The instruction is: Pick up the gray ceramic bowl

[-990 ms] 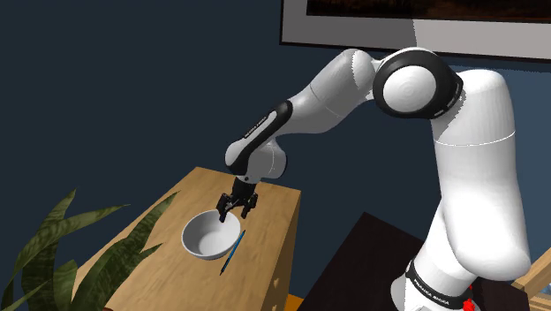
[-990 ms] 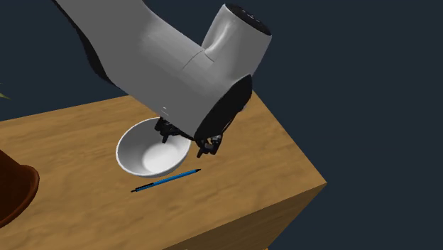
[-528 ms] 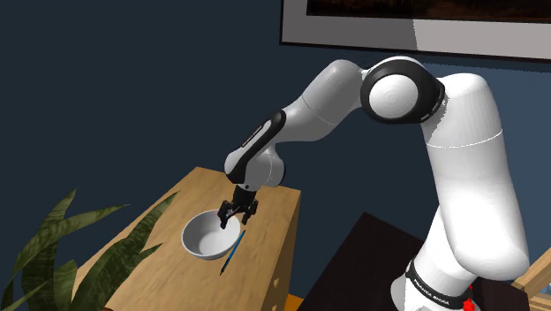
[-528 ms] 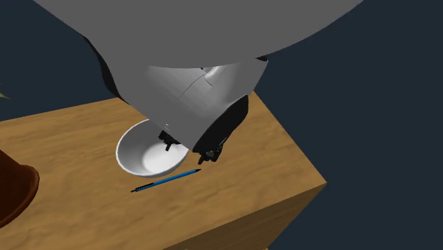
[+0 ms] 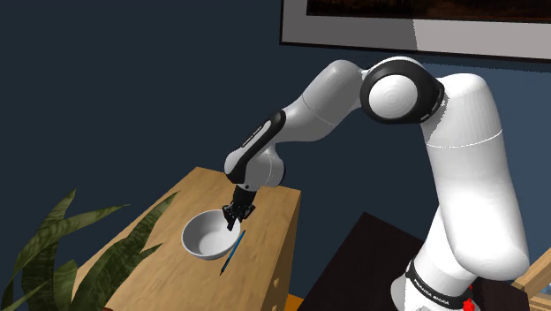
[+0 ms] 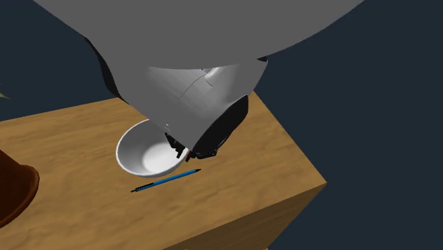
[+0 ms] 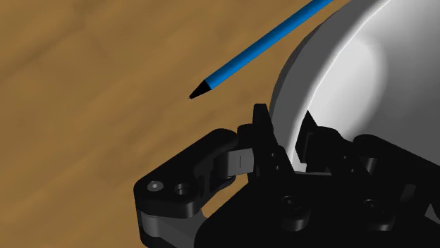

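A pale grey-white bowl [image 5: 206, 237] sits on the wooden table [image 5: 275, 212], near the edge at the shoulder view's right. My black gripper [image 5: 235, 217] has come down on the bowl's rim on that side. In the wrist view the gripper [image 7: 285, 132] is shut on the bowl [image 7: 352, 77], with one finger [image 7: 261, 121] outside the rim and the other inside. In the second exterior view the gripper [image 6: 182, 150] is at the bowl's [image 6: 145, 153] right rim, partly hidden by the arm.
A blue pen [image 5: 232, 252] lies on the table just beside the bowl, close to the gripper [image 7: 261, 49]. A leafy plant [image 5: 53, 252] in a brown pot [image 6: 11, 188] stands at the table's other end. The table's edge [image 6: 312, 177] drops off close by.
The arm lowered the gripper to the bowl's rim. The fingers, apart half a second ago, have since closed on the rim. Bowl and pen have not moved.
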